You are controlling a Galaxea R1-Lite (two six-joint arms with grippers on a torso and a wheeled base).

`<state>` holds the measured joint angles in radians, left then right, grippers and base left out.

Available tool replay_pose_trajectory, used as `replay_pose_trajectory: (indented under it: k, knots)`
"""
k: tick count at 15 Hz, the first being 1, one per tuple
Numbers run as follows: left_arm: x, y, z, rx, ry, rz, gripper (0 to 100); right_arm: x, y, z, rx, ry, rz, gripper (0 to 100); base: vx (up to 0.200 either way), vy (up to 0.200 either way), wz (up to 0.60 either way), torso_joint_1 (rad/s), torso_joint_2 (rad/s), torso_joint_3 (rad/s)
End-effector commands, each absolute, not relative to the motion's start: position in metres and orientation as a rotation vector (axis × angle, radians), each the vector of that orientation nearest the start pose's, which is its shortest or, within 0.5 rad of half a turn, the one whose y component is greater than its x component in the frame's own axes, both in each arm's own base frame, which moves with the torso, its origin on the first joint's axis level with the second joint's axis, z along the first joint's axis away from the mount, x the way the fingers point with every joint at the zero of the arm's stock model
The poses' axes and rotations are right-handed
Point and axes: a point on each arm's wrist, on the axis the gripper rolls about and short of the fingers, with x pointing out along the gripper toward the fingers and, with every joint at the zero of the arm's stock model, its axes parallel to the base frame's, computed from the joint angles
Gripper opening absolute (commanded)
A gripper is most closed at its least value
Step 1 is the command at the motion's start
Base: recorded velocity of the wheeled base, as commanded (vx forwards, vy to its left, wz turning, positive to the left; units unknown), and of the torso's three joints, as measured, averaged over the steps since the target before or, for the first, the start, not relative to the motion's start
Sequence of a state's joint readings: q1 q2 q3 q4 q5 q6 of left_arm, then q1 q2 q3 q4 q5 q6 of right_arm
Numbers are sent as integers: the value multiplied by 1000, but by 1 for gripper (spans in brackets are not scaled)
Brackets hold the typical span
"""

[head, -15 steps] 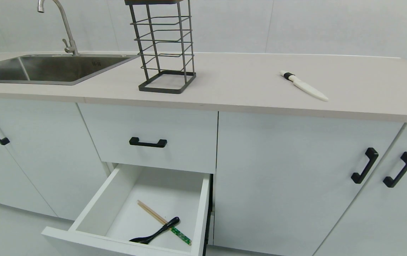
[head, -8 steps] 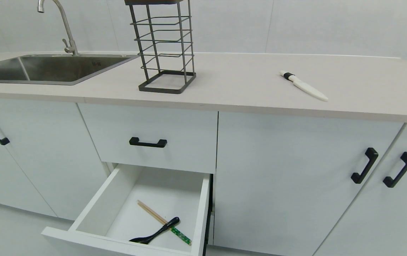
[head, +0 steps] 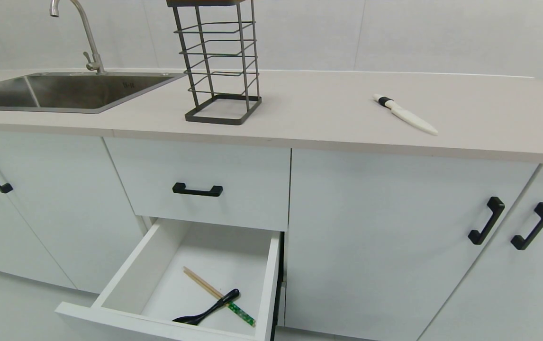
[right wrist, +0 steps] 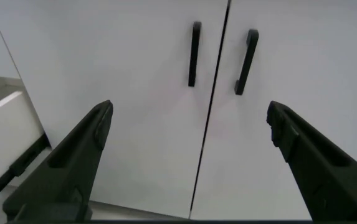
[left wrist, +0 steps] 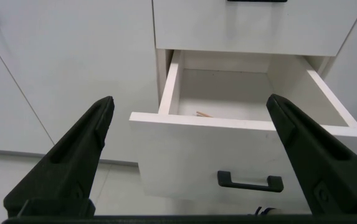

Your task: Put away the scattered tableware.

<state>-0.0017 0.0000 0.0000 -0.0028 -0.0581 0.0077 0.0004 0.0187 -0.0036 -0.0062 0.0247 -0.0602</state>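
Note:
A white knife [head: 406,114] with a black band lies on the countertop [head: 328,113] at the right. Below the counter the lower drawer [head: 122,315] stands pulled out. Inside it lie wooden chopsticks [head: 203,283] and a black spoon [head: 206,310] crossing them. My left gripper [left wrist: 190,124] is open, low in front of the pulled-out drawer [left wrist: 240,134], where a chopstick tip [left wrist: 203,114] shows. My right gripper [right wrist: 190,124] is open, facing two cabinet doors with black handles [right wrist: 194,54].
A black wire rack [head: 219,61] stands on the counter left of centre. A steel sink [head: 63,90] with a tap [head: 82,33] is at the far left. The upper drawer [head: 197,189] is closed. Cabinet door handles [head: 486,220] stick out at the right.

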Motion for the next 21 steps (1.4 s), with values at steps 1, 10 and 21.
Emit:
replay_pose_trajectory:
  k: [1,10,21]
  knots:
    - [-23,-1,76,3,-2,-60,100,-22,0,76,-15,4,15,100,0,0,0,0,0,0]
    - [-34,-2,128,31,-387,-63,100,-23,0,76,22,6,12,100,0,0,0,0,0,0]
    - [21,-10,134,-76,587,-444,100,-23,0,76,22,6,12,100,0,0,0,0,0,0]
